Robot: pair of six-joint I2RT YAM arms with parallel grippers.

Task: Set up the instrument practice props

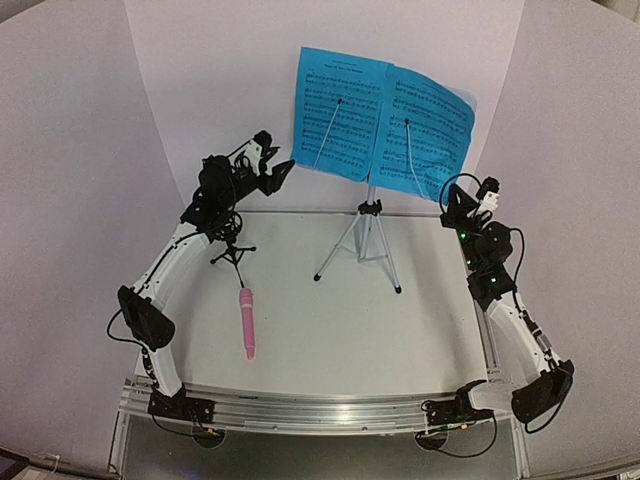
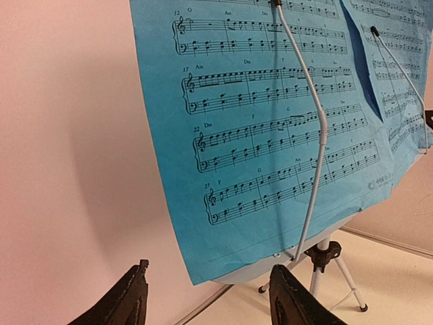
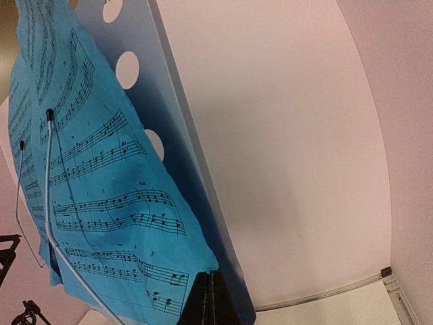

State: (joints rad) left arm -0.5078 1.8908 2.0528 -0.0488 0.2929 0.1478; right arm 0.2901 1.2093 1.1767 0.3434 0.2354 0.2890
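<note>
"Top external view, starting at the near side," says the first. "The pink microphone [image 1: 246, 322] lies flat on the table [image 1: 400, 330], toward its near-left corner. Just beyond it the black tripod holder [image 1: 232, 252] stands upright and empty, by the left edge."

"And further back?" asks the second.

"The music stand [image 1: 362, 238] is on its silver legs near the middle of the far edge. Both blue pages [image 1: 385, 112] are spread on it, each under a wire arm [image 2: 318, 135]."

"So the step in hand?"

"It looks like the last settling of the pages. The microphone is not yet in its holder, so that is probably next. It calls for an arm to come down to the near-left corner and pick the microphone up by its shaft."

"The grippers?"

"The left gripper [image 1: 278, 172] is spread about halfway and holds nothing. It hangs just beside the left page's lower left edge. The right gripper [image 3: 211, 292] has its fingers pressed together at the stand's lower right corner. Whether paper is caught between them, the right wrist view does not show."
</note>
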